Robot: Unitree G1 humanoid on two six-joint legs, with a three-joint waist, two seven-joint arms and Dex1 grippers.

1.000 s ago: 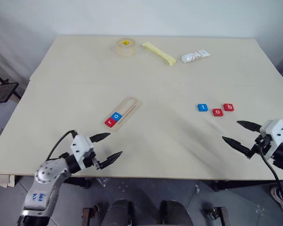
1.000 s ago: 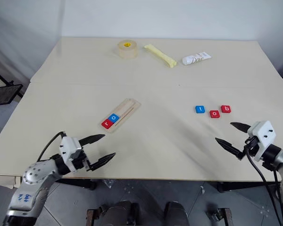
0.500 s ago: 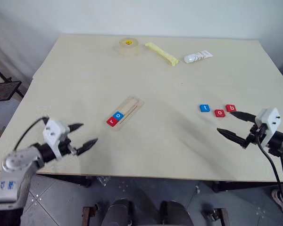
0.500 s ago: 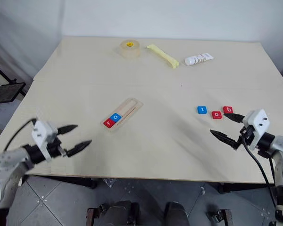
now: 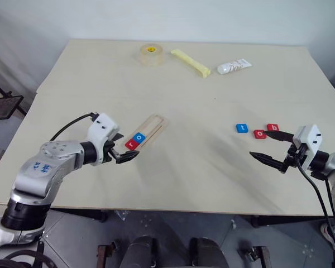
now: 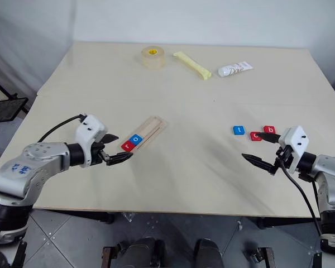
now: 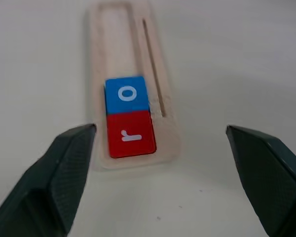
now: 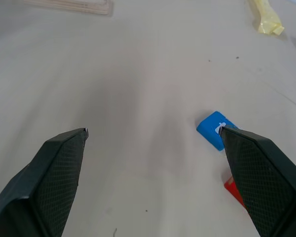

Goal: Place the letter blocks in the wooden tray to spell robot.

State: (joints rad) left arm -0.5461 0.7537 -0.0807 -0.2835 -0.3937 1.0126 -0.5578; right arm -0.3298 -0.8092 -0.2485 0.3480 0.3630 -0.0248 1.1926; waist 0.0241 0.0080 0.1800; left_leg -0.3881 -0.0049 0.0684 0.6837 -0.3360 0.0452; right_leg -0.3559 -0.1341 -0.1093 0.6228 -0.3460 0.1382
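The red "o" tile (image 6: 255, 135) is partly hidden behind the right pincer (image 6: 261, 147), beside the blue "t" (image 6: 238, 130) and red "b" (image 6: 269, 129) on the surface (image 6: 212, 72). In the wooden tray (image 7: 133, 59), red "r" (image 7: 130, 134) and blue "o" (image 7: 126, 95) are seated touching. Both pincers, left (image 7: 160, 148) included, are spread and empty.

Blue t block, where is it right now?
In the left eye view, the blue t block lies loose on the table's right side, left of the red o block, beyond the open right claw.

lab-like test room: bare pale table (image 5: 173, 84), plain white walls (image 5: 173, 19)
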